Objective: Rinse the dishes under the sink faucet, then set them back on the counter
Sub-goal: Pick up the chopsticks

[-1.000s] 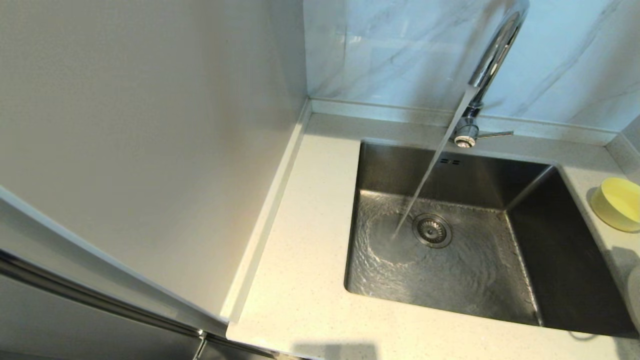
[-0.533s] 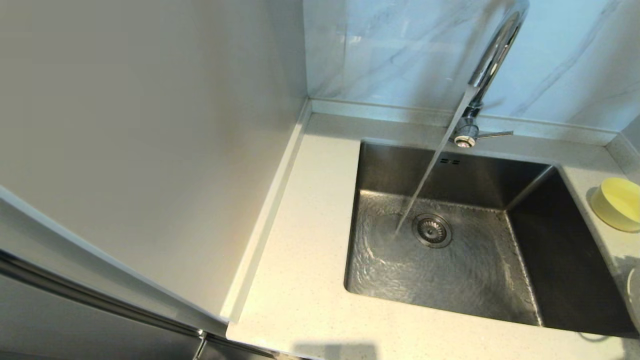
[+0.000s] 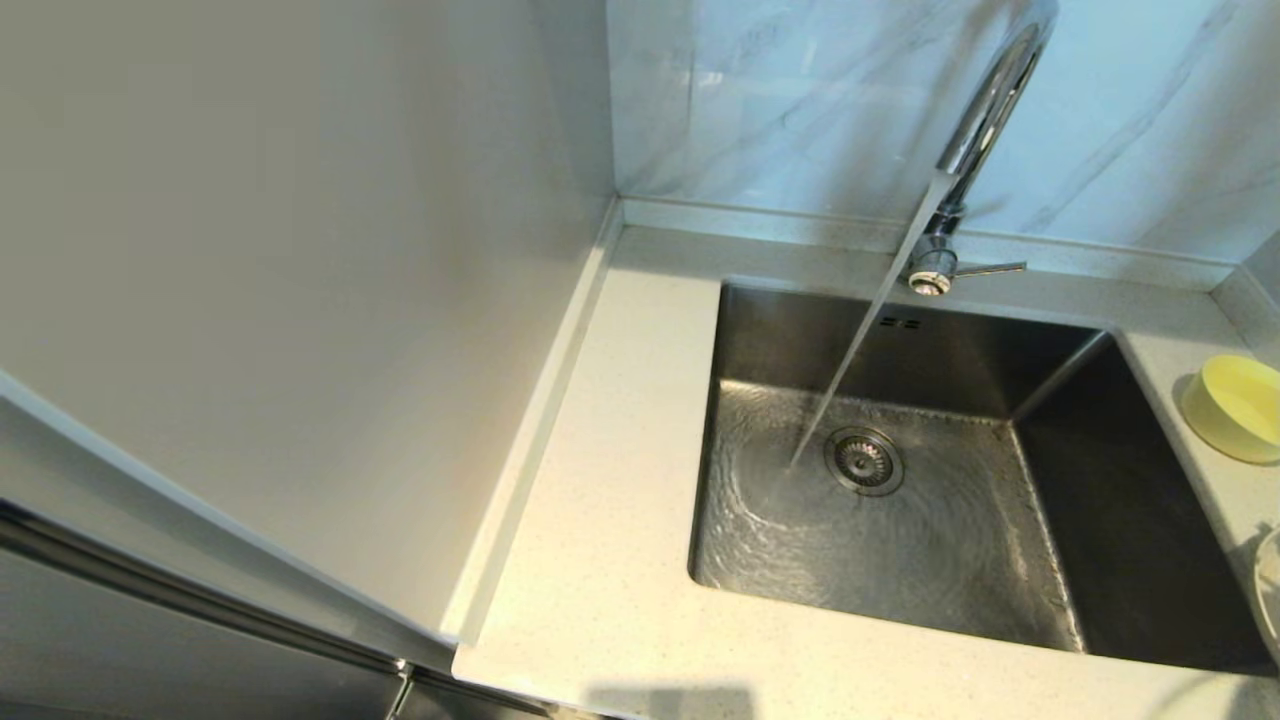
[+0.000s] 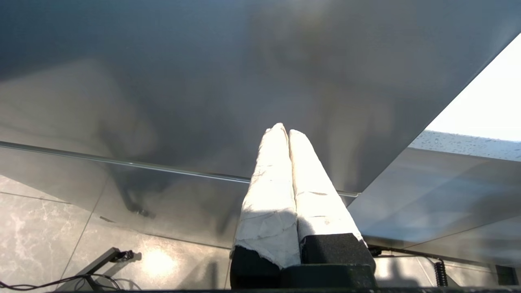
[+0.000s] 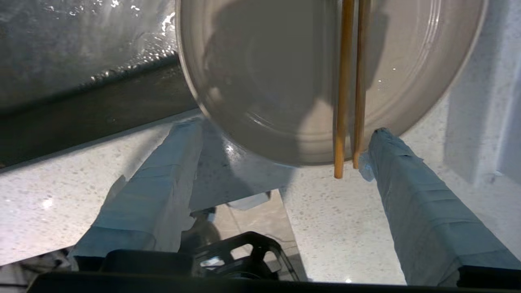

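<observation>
The chrome faucet (image 3: 985,110) runs a stream of water into the steel sink (image 3: 900,520), landing beside the drain strainer (image 3: 863,460). The pale yellow bowl (image 3: 1238,405) sits on the counter (image 3: 610,480) right of the sink. In the right wrist view the cream plate (image 5: 276,73) lies on the counter by the sink's edge, with both chopsticks (image 5: 345,89) across it. My right gripper (image 5: 285,127) stands open and empty at the plate's near rim; one finger is close beside the chopstick ends. My left gripper (image 4: 285,131) is shut and empty, parked low before a grey panel.
A tall pale cabinet side (image 3: 300,300) walls off the counter's left. The marble wall panel (image 3: 780,100) rises behind the faucet. Only a sliver of the plate's rim (image 3: 1272,590) shows in the head view. Neither arm appears there.
The sliver of plate at the head view's right edge has shifted slightly. Water keeps running; the bowl has not moved.
</observation>
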Controlling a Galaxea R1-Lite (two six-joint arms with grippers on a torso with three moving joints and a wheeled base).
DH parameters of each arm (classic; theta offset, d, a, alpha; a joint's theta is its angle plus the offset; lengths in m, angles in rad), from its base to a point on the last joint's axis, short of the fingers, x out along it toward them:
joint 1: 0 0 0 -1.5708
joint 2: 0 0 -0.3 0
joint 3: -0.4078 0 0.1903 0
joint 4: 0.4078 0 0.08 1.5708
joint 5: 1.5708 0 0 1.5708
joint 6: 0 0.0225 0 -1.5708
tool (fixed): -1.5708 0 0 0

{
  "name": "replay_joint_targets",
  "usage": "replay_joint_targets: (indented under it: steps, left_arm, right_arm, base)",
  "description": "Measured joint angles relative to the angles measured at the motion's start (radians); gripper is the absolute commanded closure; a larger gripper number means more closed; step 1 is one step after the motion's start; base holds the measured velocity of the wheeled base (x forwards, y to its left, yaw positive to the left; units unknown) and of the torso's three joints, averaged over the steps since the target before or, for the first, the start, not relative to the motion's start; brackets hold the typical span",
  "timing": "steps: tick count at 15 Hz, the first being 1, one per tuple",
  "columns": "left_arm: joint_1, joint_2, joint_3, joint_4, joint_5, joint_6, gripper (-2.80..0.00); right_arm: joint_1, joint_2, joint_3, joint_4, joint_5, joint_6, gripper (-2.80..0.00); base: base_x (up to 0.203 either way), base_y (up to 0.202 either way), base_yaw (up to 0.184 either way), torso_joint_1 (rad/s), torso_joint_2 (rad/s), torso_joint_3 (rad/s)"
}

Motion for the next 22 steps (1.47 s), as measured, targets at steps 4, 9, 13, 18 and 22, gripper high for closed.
replay_joint_targets:
  steps: [4, 9, 13, 18, 22]
  left_arm:
    - [0.000, 0.000, 0.000, 0.000, 0.000, 0.000, 0.00]
    - [0.000, 0.000, 0.000, 0.000, 0.000, 0.000, 0.00]
    - [0.000, 0.000, 0.000, 0.000, 0.000, 0.000, 0.00]
    - [0.000, 0.000, 0.000, 0.000, 0.000, 0.000, 0.00]
    - [0.000, 0.000, 0.000, 0.000, 0.000, 0.000, 0.00]
  right_arm:
    - [-0.061, 0.073, -0.033, 0.001, 0.013, -0.045, -2.80]
    - [-0.110, 0.136, -0.029, 0.001, 0.014, -0.189, -2.80]
    - [-0.115, 0.170, -0.023, 0.001, 0.016, -0.318, -2.80]
    - [-0.115, 0.208, -0.023, -0.012, 0.022, -0.341, -2.80]
    - [-0.115, 0.248, -0.005, -0.092, 0.029, -0.341, -2.80]
  base:
    - [0.000, 0.000, 0.000, 0.000, 0.00, 0.000]
    - [0.000, 0.000, 0.000, 0.000, 0.00, 0.000]
    - [0.000, 0.000, 0.000, 0.000, 0.00, 0.000]
    - [0.000, 0.000, 0.000, 0.000, 0.00, 0.000]
    - [0.000, 0.000, 0.000, 0.000, 0.00, 0.000]
